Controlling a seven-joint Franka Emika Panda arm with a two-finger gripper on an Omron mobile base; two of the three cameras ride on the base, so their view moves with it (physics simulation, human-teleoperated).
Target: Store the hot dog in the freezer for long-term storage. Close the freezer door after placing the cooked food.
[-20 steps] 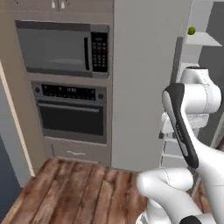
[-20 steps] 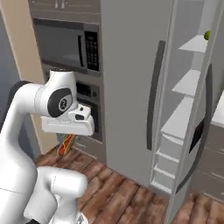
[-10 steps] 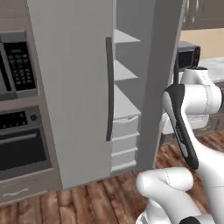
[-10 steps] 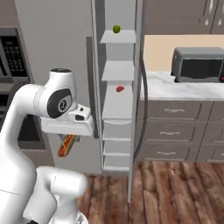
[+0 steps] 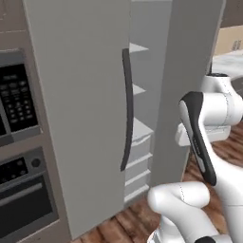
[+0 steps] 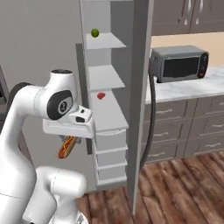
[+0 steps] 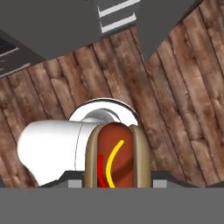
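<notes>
The small orange-brown hot dog [image 6: 67, 147] with its red sausage and yellow stripe is clamped between the jaws, which are closed on it and point down toward the brown wood-plank floor [image 7: 175, 87]; in the hand view the bun sits directly at the jaws, and in the right base view it hangs just below the white hand. The pick-up stage can therefore be judged complete. The tall matte grey freezer [image 6: 109, 78] stands ahead of the jaws with its compartment exposed: white inner shelves [image 6: 103, 41] and white lower drawers [image 6: 110, 153] are visible, a small green round item [image 6: 95, 33] lies on an upper shelf well above the jaws, and a small red item [image 6: 101, 95] lies on the lowest shelf, above and beyond them. The tall narrow grey freezer door [image 6: 141, 87] with its long dark vertical handle [image 6: 151, 122] stands swung open beyond the shelves. The hot dog is not yet inside the compartment. Remaining work, as judged from this state: carry the hot dog onto a shelf, release it, withdraw, and swing the door shut. A grey toaster oven [image 6: 178, 63] sits on the pale desk [image 6: 192, 85] well beyond the door and plays no part.
</notes>
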